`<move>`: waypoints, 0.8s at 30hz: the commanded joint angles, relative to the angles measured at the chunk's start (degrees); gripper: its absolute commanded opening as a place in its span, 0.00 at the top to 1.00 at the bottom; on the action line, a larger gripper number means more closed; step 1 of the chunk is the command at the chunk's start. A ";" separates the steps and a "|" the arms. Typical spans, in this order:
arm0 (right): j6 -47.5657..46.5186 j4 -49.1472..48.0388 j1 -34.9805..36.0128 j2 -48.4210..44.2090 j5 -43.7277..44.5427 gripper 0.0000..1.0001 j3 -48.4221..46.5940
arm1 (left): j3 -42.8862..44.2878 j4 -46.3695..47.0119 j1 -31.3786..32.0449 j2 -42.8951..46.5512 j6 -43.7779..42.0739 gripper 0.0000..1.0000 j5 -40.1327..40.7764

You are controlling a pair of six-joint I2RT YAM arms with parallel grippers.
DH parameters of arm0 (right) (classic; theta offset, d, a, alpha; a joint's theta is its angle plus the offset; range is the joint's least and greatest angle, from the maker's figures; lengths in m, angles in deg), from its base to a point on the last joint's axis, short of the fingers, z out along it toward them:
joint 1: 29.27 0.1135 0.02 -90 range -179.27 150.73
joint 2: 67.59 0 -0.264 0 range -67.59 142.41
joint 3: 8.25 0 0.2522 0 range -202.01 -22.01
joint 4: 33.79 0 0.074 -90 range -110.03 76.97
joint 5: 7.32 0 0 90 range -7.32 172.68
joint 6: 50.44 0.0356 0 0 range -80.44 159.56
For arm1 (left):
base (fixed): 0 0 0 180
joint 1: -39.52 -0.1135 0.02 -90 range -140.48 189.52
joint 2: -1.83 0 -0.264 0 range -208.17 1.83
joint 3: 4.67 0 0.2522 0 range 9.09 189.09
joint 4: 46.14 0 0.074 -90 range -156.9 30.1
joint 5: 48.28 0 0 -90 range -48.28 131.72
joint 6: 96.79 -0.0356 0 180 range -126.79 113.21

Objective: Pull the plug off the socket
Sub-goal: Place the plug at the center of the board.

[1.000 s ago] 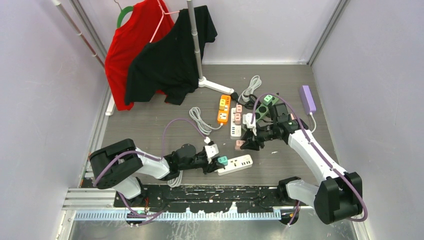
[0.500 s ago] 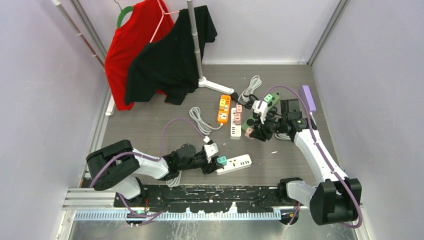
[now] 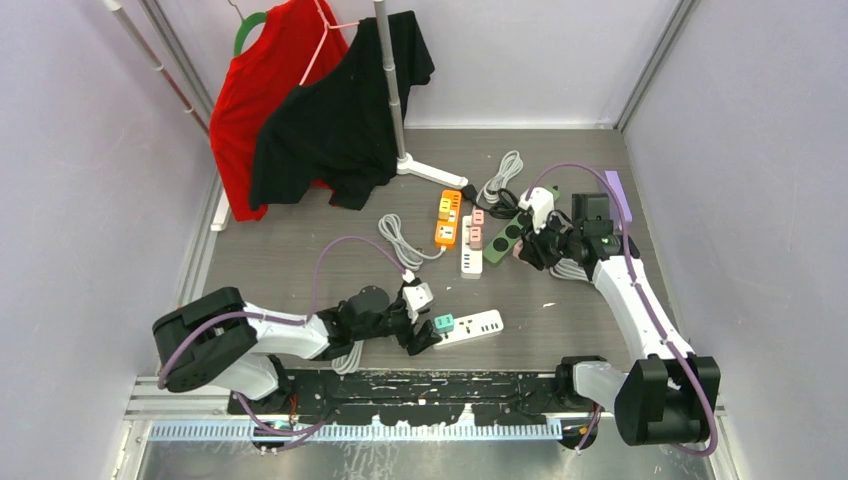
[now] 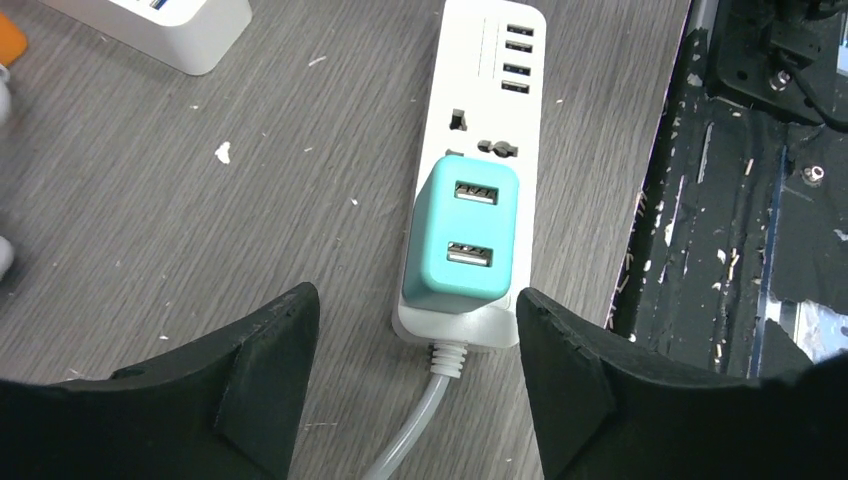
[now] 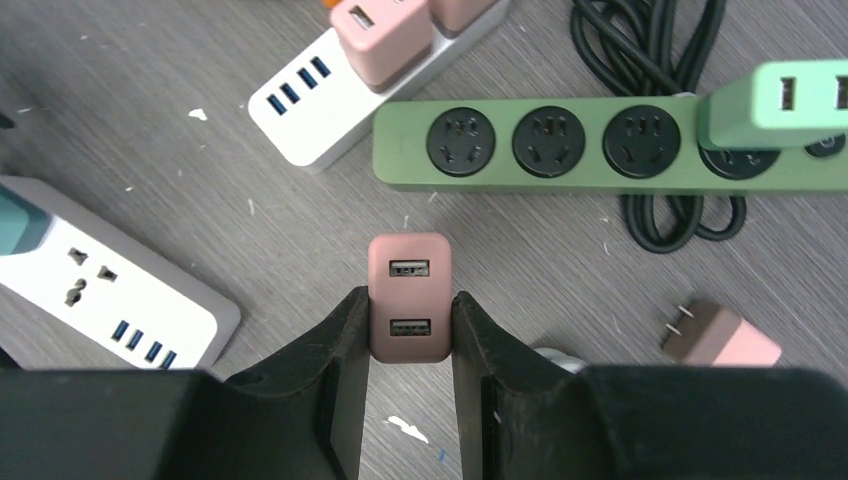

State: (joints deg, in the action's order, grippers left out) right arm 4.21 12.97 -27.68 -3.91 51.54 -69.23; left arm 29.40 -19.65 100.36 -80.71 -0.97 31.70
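A teal plug sits in the near end of a white socket strip lying flat on the table. My left gripper is open, its fingers either side of the strip's cord end and touching nothing. In the top view the left gripper lies low, just left of the teal plug. My right gripper is shut on a pink plug, held in the air clear of any socket. Seen from above, the right gripper hovers beside the green socket strip.
The green socket strip carries a mint plug. Another white strip holds pink plugs, and a loose pink plug lies on the table. An orange strip, a purple strip and a clothes rack stand farther back.
My left gripper has opened at the end of the white strip. The right arm has carried the pink plug back and to the right, away from the white strip with pink plugs.
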 commanded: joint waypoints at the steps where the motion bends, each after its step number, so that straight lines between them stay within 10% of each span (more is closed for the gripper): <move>1: 3.40 -3.91 -0.67 1.25 4.95 0.99 -2.82 | 0.42 -2.32 -0.15 4.77 0.15 0.27 1.68; 17: 17.30 -14.63 -1.58 13.32 33.31 0.90 -3.53 | -0.54 -10.24 -0.15 17.72 2.98 0.23 2.46; 24: 20.52 -19.06 -1.59 18.50 41.56 0.55 -3.30 | -2.23 -10.06 -0.13 20.86 4.64 0.20 2.96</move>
State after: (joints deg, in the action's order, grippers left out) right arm 21.54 -0.58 -29.08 13.44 85.73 -70.35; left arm 28.03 -31.08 100.36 -62.26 2.14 33.75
